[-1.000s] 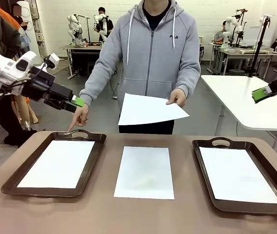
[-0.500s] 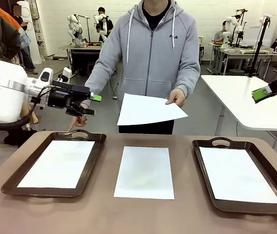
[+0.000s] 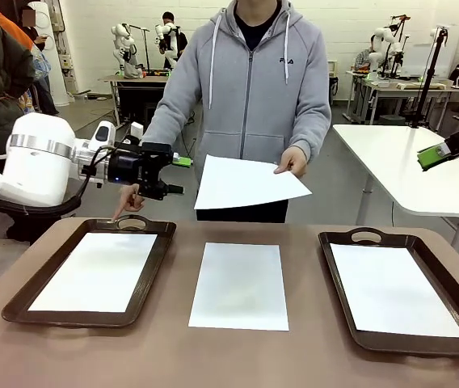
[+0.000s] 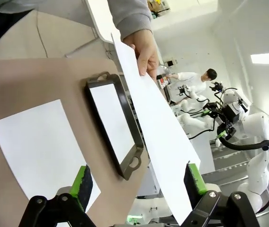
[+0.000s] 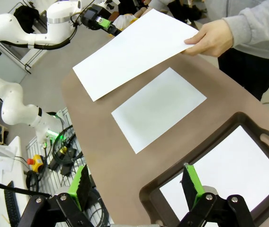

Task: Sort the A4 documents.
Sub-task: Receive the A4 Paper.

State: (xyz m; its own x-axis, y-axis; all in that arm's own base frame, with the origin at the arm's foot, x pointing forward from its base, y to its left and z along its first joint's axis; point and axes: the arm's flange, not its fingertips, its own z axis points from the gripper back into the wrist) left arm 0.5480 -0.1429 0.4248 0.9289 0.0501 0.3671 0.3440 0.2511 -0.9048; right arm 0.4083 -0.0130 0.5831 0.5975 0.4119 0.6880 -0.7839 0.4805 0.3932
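Person's hand (image 3: 294, 162) is holding one A4 sheet (image 3: 250, 182) out in the air over the table's (image 3: 306, 356) far edge. Left gripper (image 3: 179, 175) is hovering near that sheet's edge, fingers spread wide, gripping nothing. Right gripper (image 5: 136, 184) is hanging w/ fingers wide apart too, empty. Other A4 docs are lying flat: one in left tray (image 3: 19, 303), one on table btwn trays, one in right tray (image 3: 334, 275). Person's other hand (image 3: 131, 198) is pointing at left tray's handle.

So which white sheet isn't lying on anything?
The sheet in the person's hand, held in the air. The other three lie flat: one in the left tray, one in the right tray, one on the table between.
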